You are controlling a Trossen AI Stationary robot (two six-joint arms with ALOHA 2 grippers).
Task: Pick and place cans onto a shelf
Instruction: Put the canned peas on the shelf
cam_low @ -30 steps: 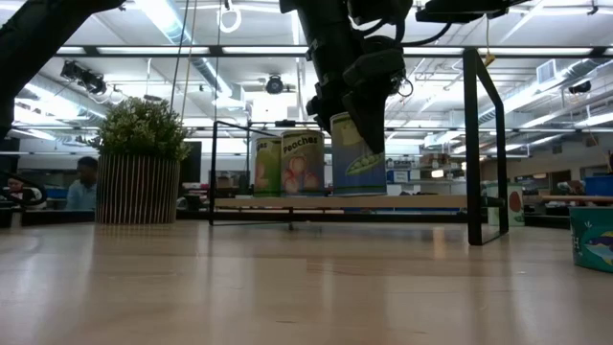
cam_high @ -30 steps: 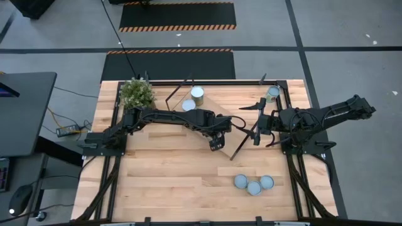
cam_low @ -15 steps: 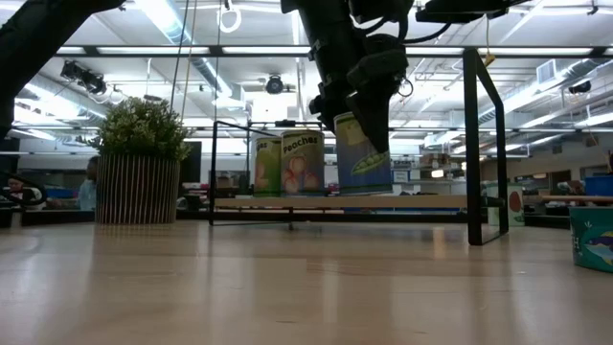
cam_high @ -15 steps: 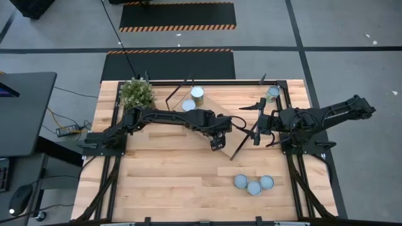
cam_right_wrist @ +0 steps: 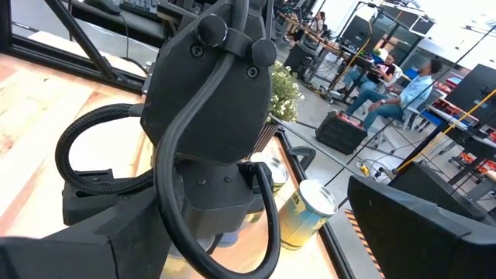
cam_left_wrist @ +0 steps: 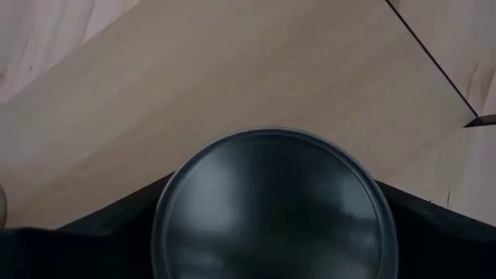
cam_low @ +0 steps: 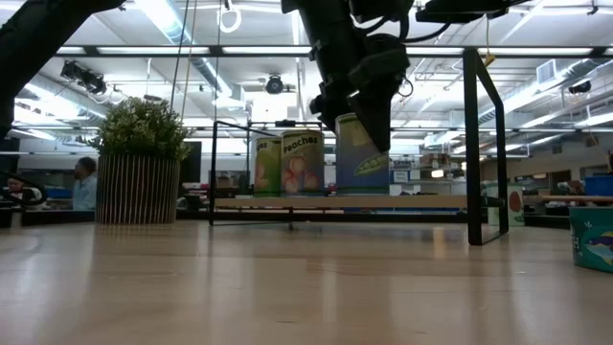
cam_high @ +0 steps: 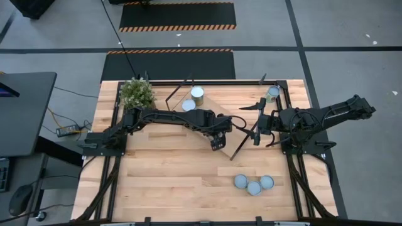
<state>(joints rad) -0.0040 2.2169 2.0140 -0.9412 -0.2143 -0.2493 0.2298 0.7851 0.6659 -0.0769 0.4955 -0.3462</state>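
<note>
**Setting a can down on the shelf**

We see the left gripper point(cam_high: 217, 142) over the near end of the shelf point(cam_high: 217, 107), its jaws around an upright can point(cam_low: 362, 153) whose base looks level with the shelf board in the low view. We cannot tell whether the jaws are gripping it or have let go. To finish well, we would part the jaws only once the can stands flat, then lift straight up so the fingers do not drag it.

Two more cans point(cam_low: 291, 164) stand further along the board, close beside this one in the low view, so sideways moves risk a knock. The black frame leg point(cam_low: 473, 144) marks the shelf's end, and the board's edge lies close by. Three cans point(cam_high: 254, 184) wait on open counter point(cam_high: 163, 182), with free room around them. The right gripper point(cam_high: 257, 130) hovers near that same end, jaws wide and empty.
</note>
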